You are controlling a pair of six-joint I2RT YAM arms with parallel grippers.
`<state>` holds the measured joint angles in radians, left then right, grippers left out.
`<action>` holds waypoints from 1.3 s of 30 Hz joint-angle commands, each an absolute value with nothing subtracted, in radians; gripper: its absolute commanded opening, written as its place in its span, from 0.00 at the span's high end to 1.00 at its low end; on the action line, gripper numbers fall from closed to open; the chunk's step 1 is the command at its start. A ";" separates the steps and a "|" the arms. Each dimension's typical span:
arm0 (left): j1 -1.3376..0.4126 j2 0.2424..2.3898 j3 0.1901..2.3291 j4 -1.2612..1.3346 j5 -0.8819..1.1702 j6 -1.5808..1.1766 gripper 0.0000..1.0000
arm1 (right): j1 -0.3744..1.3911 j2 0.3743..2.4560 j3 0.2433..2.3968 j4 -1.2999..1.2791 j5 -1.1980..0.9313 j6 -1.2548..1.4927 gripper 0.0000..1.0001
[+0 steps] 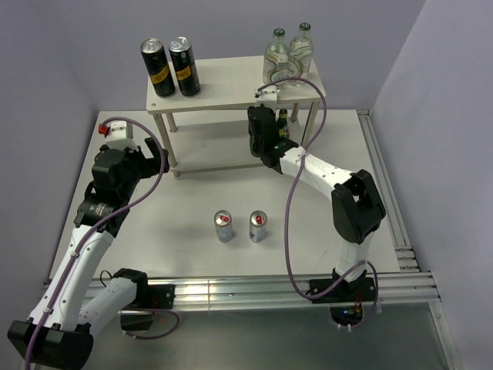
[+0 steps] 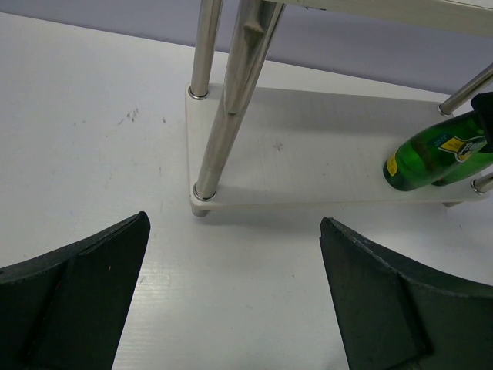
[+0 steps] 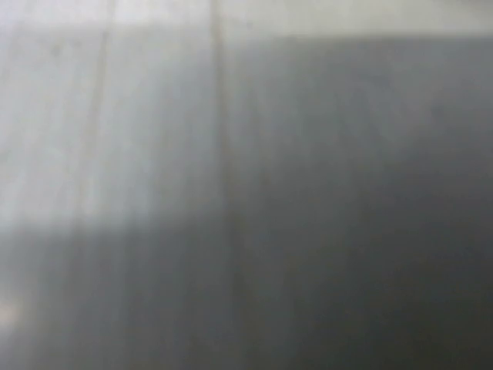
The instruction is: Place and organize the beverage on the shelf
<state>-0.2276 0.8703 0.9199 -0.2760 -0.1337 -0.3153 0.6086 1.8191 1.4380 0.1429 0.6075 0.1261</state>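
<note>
The pale two-tier shelf (image 1: 223, 85) stands at the back. Two black cans (image 1: 171, 68) and two clear glass bottles (image 1: 289, 52) stand on its top board. A dark green bottle (image 1: 283, 123) stands on the lower board and shows in the left wrist view (image 2: 431, 154). My right gripper (image 1: 262, 123) reaches under the top board right beside this bottle, and its jaws are hidden. The right wrist view is a grey blur. Two silver cans with red tops (image 1: 223, 226) (image 1: 258, 226) stand on the table. My left gripper (image 1: 154, 158) (image 2: 235, 223) is open and empty, left of the shelf.
The shelf's left front metal leg (image 2: 223, 116) stands just ahead of my left fingers. The lower board (image 2: 308, 154) is bare to the left of the green bottle. A rail (image 1: 385, 193) runs along the table's right edge. Purple walls close the back and sides.
</note>
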 commanded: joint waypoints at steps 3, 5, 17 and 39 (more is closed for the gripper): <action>-0.222 0.865 0.936 -0.261 -0.117 -0.302 0.01 | 0.603 1.833 1.508 0.298 0.637 0.115 1.00; -0.222 0.865 0.937 -0.259 -0.115 -0.302 0.01 | 0.606 1.827 1.485 0.325 0.635 0.117 1.00; -0.222 0.864 0.937 -0.261 -0.117 -0.301 0.01 | 0.607 1.835 1.497 0.256 0.618 0.132 0.29; -0.307 0.836 0.934 -0.275 -0.337 -0.298 0.01 | 0.922 1.183 0.946 0.112 0.850 0.314 0.14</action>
